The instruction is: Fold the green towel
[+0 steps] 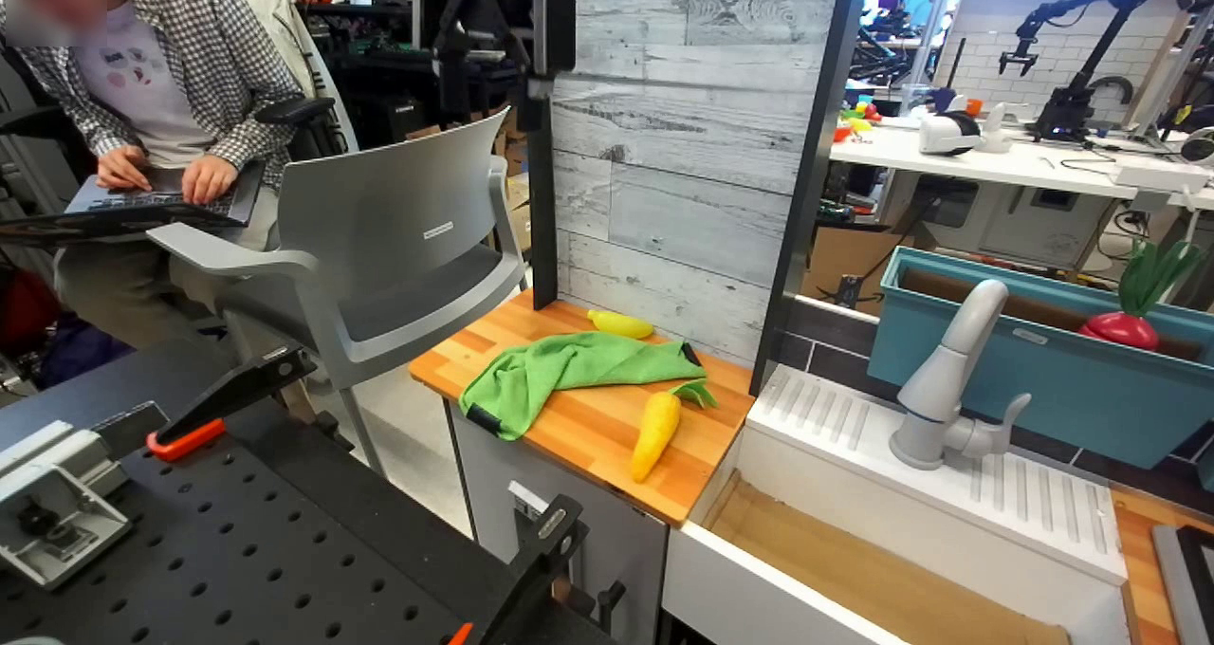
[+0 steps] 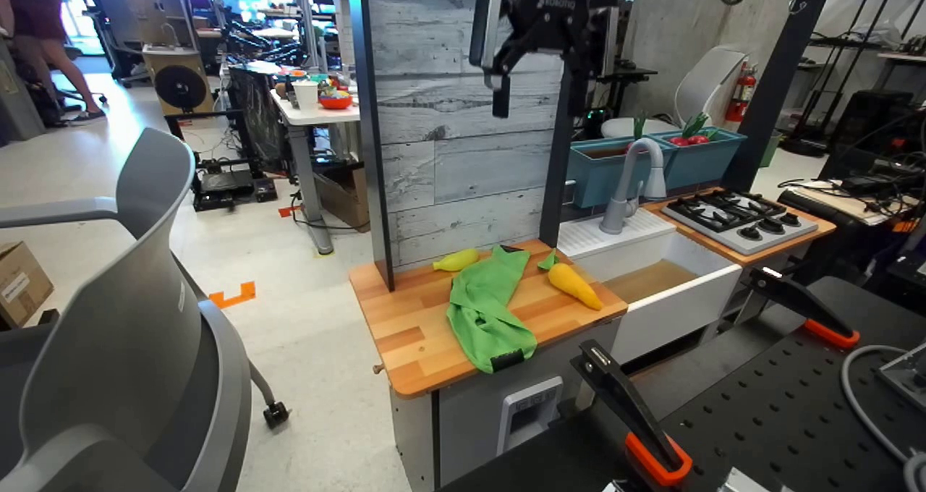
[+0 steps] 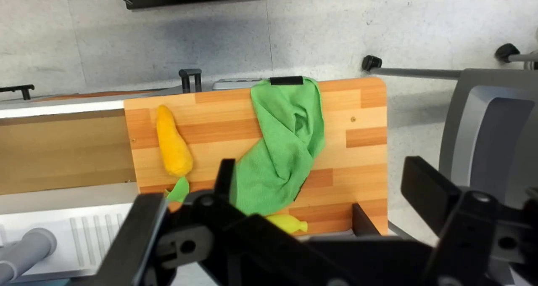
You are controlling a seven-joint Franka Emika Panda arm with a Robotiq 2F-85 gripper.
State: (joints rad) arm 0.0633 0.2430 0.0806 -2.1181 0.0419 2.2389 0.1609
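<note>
The green towel (image 1: 579, 365) lies rumpled and twisted across the wooden counter in both exterior views (image 2: 486, 300). In the wrist view it (image 3: 286, 151) runs from the counter's front edge toward the back panel. A dark patch shows at its front end, which reaches slightly over the edge; another dark patch shows near its back end. My gripper (image 2: 540, 98) is open and empty, high above the counter in front of the grey wood panel. In the wrist view the gripper's fingers (image 3: 321, 168) are wide apart, and the left finger and linkage overlap the towel's back end.
A yellow banana-shaped object (image 1: 621, 324) lies behind the towel by the panel (image 1: 673, 152). An orange-yellow vegetable with a green top (image 1: 656, 434) lies on the sink side. A sink with a faucet (image 1: 948, 379) adjoins the counter. A grey chair (image 1: 389, 237) stands at its other end.
</note>
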